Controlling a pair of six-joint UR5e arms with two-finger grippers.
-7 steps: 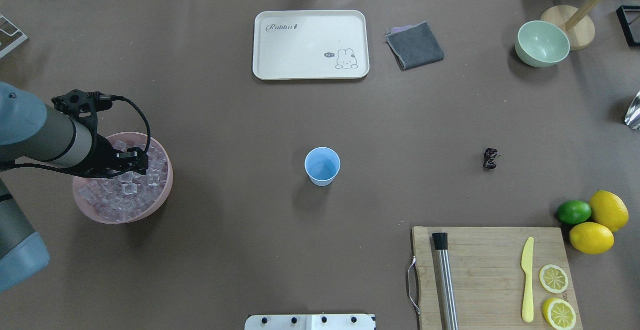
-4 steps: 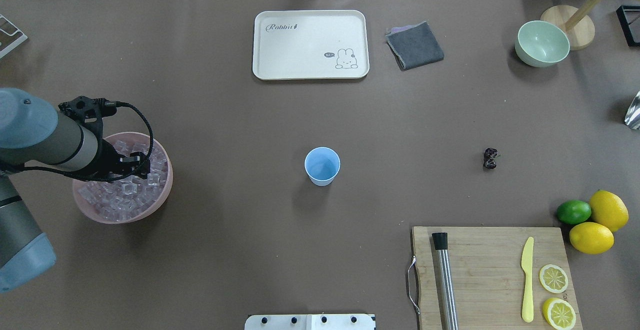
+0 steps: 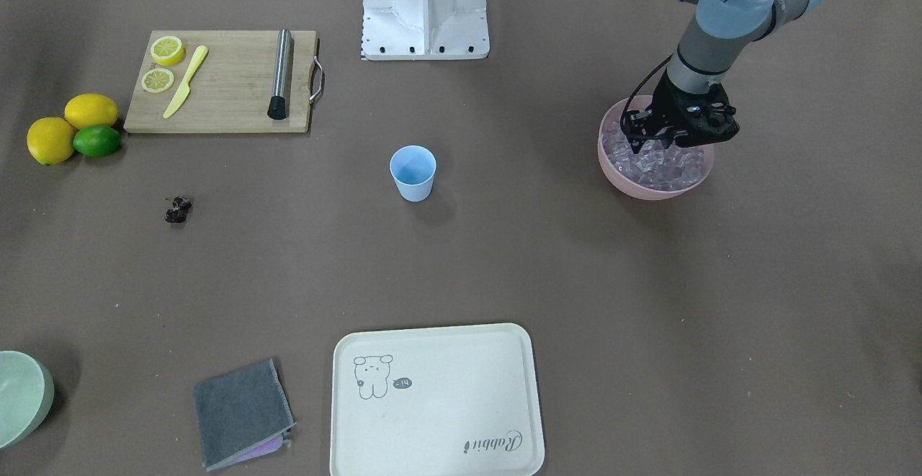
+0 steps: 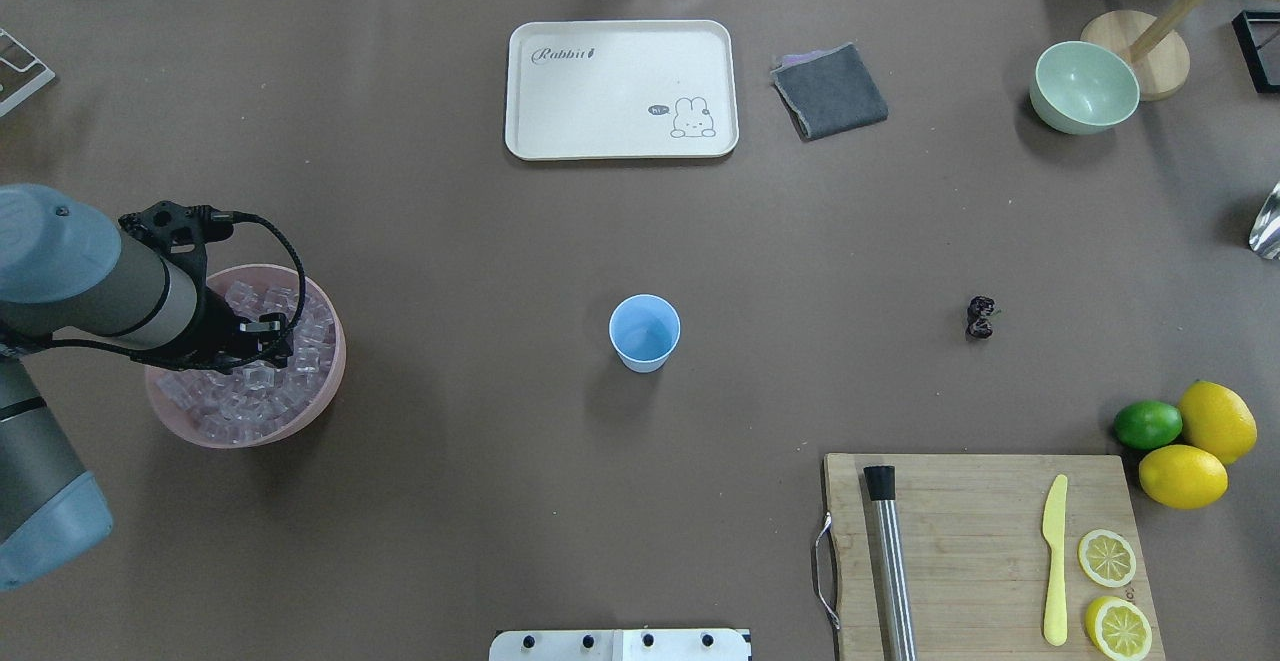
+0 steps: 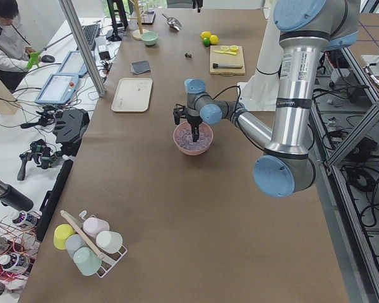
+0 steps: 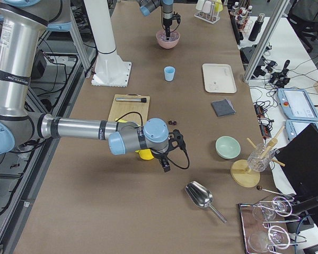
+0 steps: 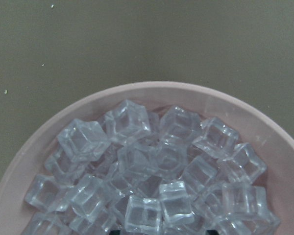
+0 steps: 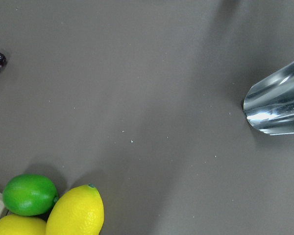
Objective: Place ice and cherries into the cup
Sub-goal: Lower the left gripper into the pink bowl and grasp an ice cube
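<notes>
The light-blue cup [image 4: 644, 331] stands upright and empty at the table's middle; it also shows in the front view [image 3: 413, 171]. The ice [image 4: 250, 393] fills a pink bowl [image 4: 336, 361] at the left. My left gripper [image 4: 258, 338] points down into the bowl with its tips among the cubes [image 3: 663, 166], jaws apart, holding nothing I can see. The left wrist view shows ice [image 7: 137, 156], the bowl's rim [image 7: 161, 88] and the grey table top. The dark cherries [image 4: 981, 317] lie right of the cup. My right gripper [image 6: 165, 165] hovers past the lemons; it is open and empty.
A white tray [image 4: 620, 89], a grey cloth [image 4: 830, 91] and a pale green bowl [image 4: 1084, 87] lie at the far side. A cutting board [image 4: 985, 541] holds a muddler, a knife and lemon slices. Lemons and a lime [image 4: 1148, 424] sit beside it. A metal scoop [image 8: 277, 110] lies at the right edge.
My left arm has shifted slightly and the gripper has moved a little left and down into the ice. The cup and cherries have not moved.
</notes>
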